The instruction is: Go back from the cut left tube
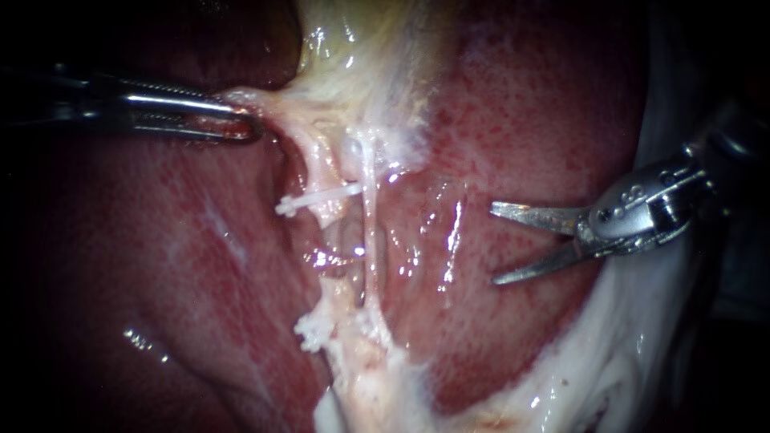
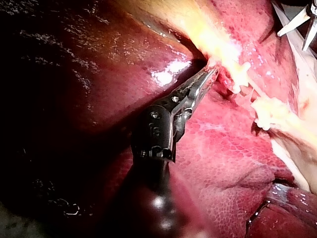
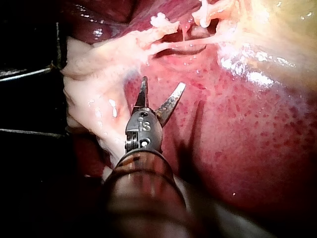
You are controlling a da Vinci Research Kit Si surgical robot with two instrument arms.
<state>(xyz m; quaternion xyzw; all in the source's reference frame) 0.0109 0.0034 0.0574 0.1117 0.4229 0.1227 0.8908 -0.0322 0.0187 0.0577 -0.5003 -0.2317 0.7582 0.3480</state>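
The left tube is cut. Its upper stump carries a white clip and its lower stump carries another clip, with a gap between them. Just right of it a thin pale tube runs whole. My right instrument, tipped with two blades, stands open over the liver, well to the right of the tubes and touching nothing; its blades point toward the clipped stumps. My left instrument is shut on pale gallbladder tissue and holds it taut; the grip shows beside the clips.
Red liver surrounds the tubes on both sides. The yellowish gallbladder lies above them. Loose white tissue lies under and below my right instrument. My right blades show far ahead of my left instrument.
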